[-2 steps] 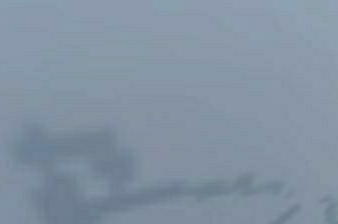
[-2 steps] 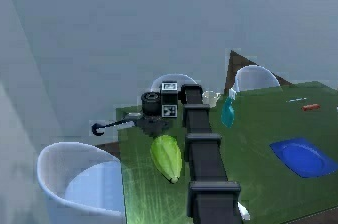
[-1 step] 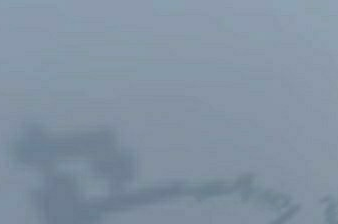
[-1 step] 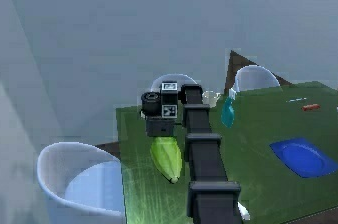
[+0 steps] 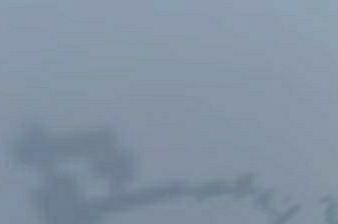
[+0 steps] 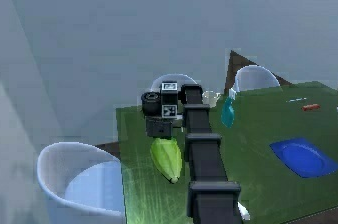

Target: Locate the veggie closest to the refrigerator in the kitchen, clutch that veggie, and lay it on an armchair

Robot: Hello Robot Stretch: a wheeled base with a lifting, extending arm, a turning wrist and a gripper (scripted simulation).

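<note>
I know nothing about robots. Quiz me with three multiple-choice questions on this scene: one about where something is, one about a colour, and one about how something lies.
1. Where is the flat blue thing?
A on a chair
B on the tabletop
C on the floor

2. What colour is the tabletop?
A green
B red
C white

3. How is the yellow-green veggie placed?
A hanging in mid-air
B standing in a bowl
C lying on the tabletop

Answers:
1 B: green surface surrounds the blue thing on all sides, to the right of the dark arm in the arm side view.
2 A: the whole top is dark green.
3 C: it rests flat on the green surface just left of the arm.
</note>
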